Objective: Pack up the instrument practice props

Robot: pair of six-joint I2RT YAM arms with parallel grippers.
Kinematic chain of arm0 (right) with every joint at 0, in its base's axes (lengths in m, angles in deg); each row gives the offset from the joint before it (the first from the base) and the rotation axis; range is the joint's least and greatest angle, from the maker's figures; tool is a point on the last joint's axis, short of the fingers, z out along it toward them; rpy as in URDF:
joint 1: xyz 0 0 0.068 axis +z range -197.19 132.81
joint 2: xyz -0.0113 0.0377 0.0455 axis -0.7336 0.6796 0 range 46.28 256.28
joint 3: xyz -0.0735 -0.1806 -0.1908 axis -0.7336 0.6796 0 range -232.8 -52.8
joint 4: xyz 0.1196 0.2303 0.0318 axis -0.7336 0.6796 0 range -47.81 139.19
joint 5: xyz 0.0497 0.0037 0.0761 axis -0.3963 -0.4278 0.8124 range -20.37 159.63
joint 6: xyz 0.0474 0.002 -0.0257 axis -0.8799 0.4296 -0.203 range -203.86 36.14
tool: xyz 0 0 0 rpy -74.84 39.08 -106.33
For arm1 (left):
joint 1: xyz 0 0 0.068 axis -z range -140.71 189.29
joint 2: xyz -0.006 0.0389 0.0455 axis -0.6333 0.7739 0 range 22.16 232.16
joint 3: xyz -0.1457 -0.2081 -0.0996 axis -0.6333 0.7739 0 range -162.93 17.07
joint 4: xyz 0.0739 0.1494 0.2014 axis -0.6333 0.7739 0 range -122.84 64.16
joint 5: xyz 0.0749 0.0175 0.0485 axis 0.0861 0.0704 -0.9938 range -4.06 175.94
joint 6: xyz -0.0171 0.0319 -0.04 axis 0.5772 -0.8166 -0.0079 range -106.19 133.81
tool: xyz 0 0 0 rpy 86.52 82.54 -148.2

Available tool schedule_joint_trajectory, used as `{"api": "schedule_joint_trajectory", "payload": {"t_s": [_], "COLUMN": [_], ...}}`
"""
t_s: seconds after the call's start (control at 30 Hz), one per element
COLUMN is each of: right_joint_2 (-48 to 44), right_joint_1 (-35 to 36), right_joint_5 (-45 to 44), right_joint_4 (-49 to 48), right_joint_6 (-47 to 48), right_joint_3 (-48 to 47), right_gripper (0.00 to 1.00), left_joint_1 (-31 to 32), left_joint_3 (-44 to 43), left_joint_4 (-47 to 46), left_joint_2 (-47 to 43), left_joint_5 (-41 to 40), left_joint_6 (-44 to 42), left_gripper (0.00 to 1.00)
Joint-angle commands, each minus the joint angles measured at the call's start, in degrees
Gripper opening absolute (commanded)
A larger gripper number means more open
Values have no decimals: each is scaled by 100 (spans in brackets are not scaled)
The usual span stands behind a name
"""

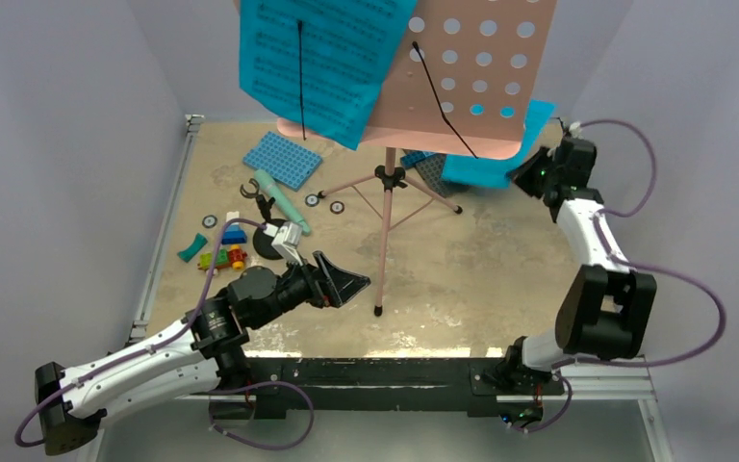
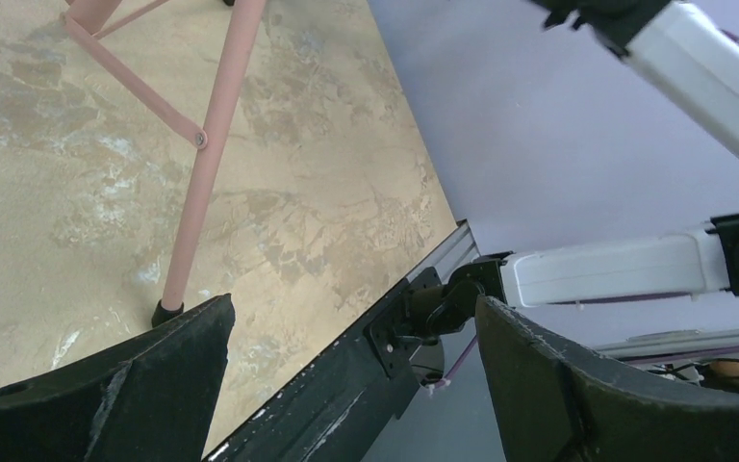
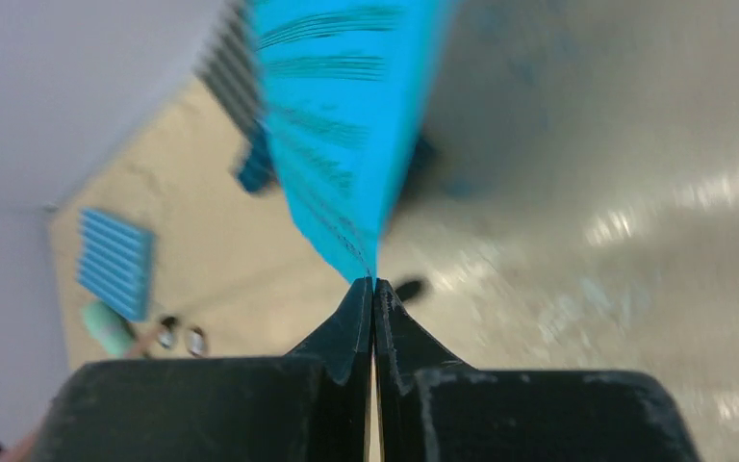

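Observation:
The pink tripod music stand (image 1: 385, 207) stands mid-table, its perforated board (image 1: 471, 67) high in the top view. One cyan sheet-music page (image 1: 322, 58) lies on the board under a black wire clip. My right gripper (image 1: 529, 173) is shut on the corner of a second cyan page (image 1: 496, 159) beside the board's right lower edge; in the right wrist view the jaws (image 3: 373, 289) pinch that page (image 3: 346, 125). My left gripper (image 1: 342, 279) is open and empty, near the stand's front leg (image 2: 202, 164). The mint-green microphone (image 1: 282, 197) and black round-base mic stand (image 1: 267, 241) are at the left.
A blue studded baseplate (image 1: 282, 159) lies at the back left and a grey one (image 1: 433, 173) behind the tripod. Small coloured bricks (image 1: 221, 255) sit left of the mic stand. Small round discs (image 1: 324, 203) lie near the tripod. The table's front rail (image 2: 346, 375) is below my left gripper.

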Motion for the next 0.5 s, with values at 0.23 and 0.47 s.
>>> {"api": "schedule_joint_trajectory", "payload": {"t_s": [0.23, 0.47], "right_joint_2": [1007, 1416], "right_joint_1": [-217, -551], "right_joint_5": [-193, -679], "right_joint_4": [993, 1602], "right_joint_6": [492, 1016], "right_joint_3": [136, -36], "right_gripper": [0, 0], "left_joint_1": [15, 15], "left_joint_3": [188, 316], "left_joint_4": [-369, -394], "left_joint_2": [-60, -127], "left_joint_5": [217, 214], "left_joint_6": [231, 277], "left_gripper": [99, 99]}}
